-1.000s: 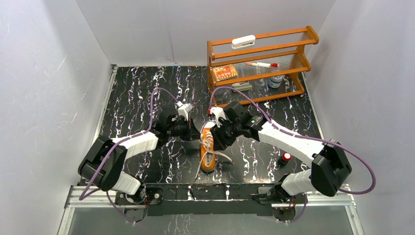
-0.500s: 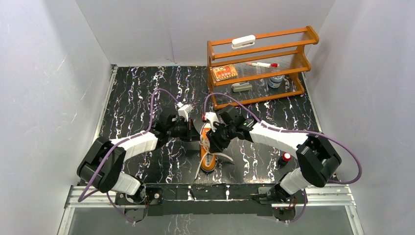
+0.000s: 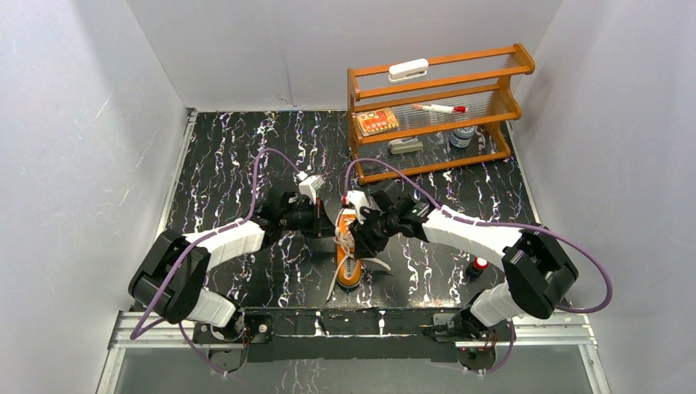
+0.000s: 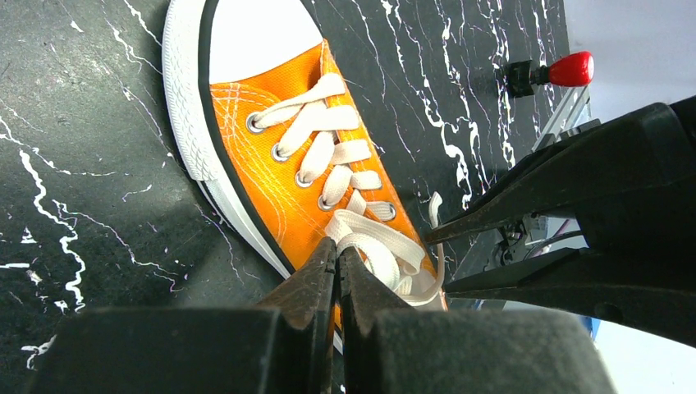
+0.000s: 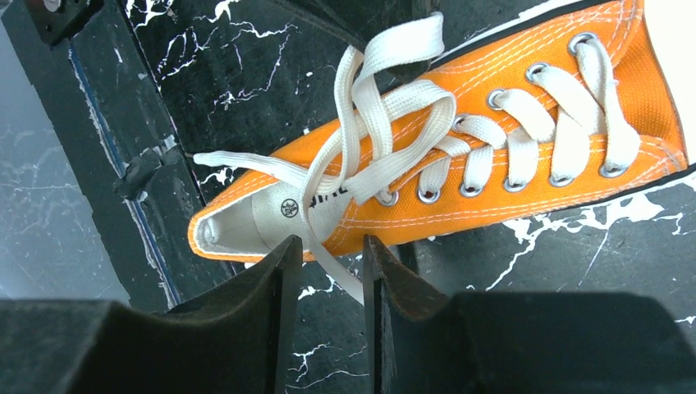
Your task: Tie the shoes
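Note:
The orange sneaker lies mid-table, white toe cap toward the far edge. Its white laces are crossed in a loose knot over the tongue. My left gripper is at the shoe's left side. In the left wrist view it is shut, with a lace loop pinched at its tips. My right gripper is over the shoe's opening. In the right wrist view it is open, and a loose lace strand runs down between its fingers. The pale insole shows.
A wooden shelf with small items stands at the back right. A small red-capped object sits on the table to the right of the shoe. Loose lace ends trail toward the near metal rail.
My right gripper has moved lower over the shoe's opening. My left gripper has stayed put at the shoe's left side.

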`<state>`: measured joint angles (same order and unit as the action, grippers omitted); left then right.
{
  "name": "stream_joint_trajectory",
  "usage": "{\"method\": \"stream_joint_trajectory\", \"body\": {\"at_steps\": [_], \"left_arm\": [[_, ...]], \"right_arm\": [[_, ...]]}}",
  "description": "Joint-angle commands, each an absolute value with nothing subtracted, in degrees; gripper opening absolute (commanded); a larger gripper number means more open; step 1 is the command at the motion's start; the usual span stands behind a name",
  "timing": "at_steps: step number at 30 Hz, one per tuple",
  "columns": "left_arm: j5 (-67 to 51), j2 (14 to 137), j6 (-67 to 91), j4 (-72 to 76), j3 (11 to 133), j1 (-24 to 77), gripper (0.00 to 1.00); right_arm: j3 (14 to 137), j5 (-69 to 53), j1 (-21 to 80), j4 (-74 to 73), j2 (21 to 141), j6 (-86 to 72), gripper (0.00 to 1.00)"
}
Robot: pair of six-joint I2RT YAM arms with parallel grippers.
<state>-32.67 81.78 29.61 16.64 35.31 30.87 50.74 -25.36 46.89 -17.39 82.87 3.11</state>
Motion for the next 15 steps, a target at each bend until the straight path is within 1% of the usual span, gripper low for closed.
{"method": "stream_joint_trajectory", "body": {"at_steps": [1,7,8,11,15], "left_arm": [[-34.1,78.8,29.0,15.4,37.3,30.9,0.00],[-34.0,78.0,28.4,14.3,37.6,31.0,0.00],[-33.9,77.6,28.3,14.1,37.6,31.0,0.00],[-33.8,77.1,27.9,13.6,37.6,31.0,0.00],[-34.1,77.3,27.9,13.7,37.8,30.9,0.00]], "right_arm": [[50.3,-27.1,47.1,-14.0,82.7,2.2,0.39],[49.2,-26.6,47.1,-13.0,82.3,0.5,0.28],[48.8,-26.7,47.1,-12.8,82.2,0.4,0.28],[47.5,-26.7,47.1,-11.3,81.8,-1.7,0.35],[47.2,-27.5,47.1,-10.7,81.8,-2.4,0.37]]}}
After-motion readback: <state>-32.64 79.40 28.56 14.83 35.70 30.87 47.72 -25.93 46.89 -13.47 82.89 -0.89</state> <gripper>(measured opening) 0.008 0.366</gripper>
